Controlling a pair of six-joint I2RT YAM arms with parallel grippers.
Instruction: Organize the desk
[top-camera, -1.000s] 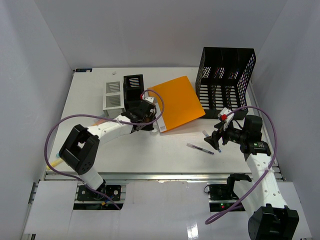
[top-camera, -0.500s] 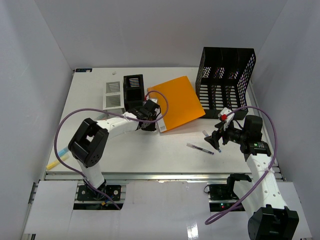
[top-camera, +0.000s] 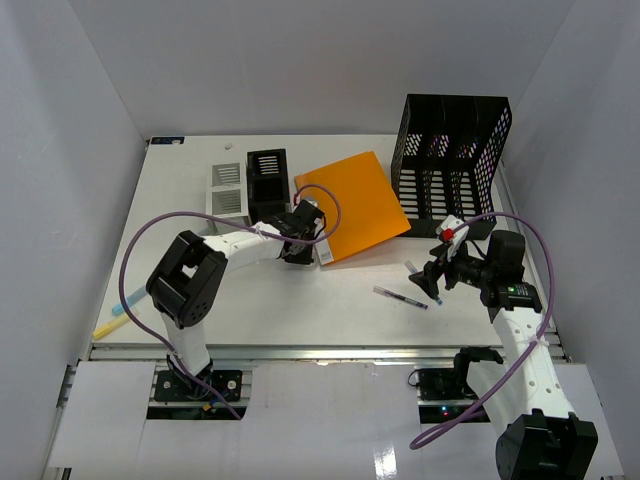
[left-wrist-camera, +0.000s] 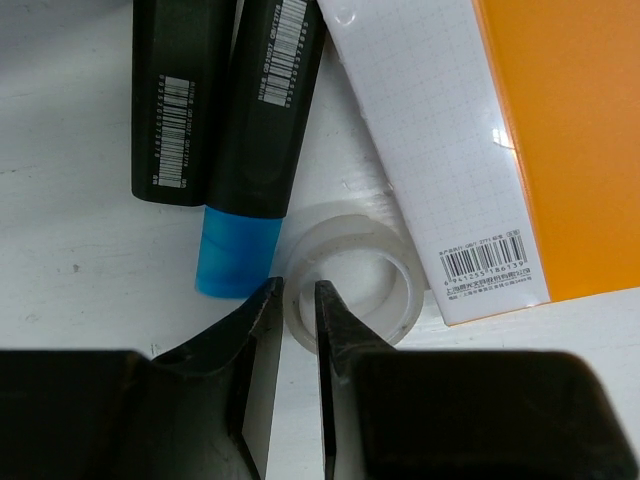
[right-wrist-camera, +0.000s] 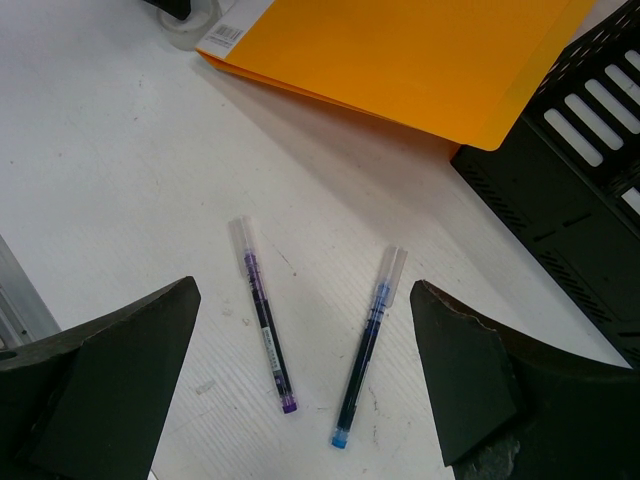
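Top external view: the white counter, smooth and flat with a metal rail along its near edge, fills the floor of a white-walled enclosure. The left claw sits low at the near corner of an orange folder that lies flat mid-counter. The right claw hovers with its fingers spread wide over the right front part. A black mesh file rack stands at the back right. Two small slotted boxes, one white and one black, sit side by side at the back left.

Left wrist view: the left claw's matte black fingers are nearly together, clenched on the wall of a translucent tape roll (one finger outside the ring, the other in its hole). The roll lies flat, touching the corner of the orange folder's white gridded spine, which carries a barcode. Two black markers with barcode labels lie side by side; the blue-ended marker ends just beside the roll, the plain marker to its left.

Right wrist view: the right claw's dark wedge-shaped fingers stand far apart, released and gripping nothing. Between them, on the faintly scuffed counter, lie two slim clear-barrelled pens, a purple pen and a blue pen, apart from each other.
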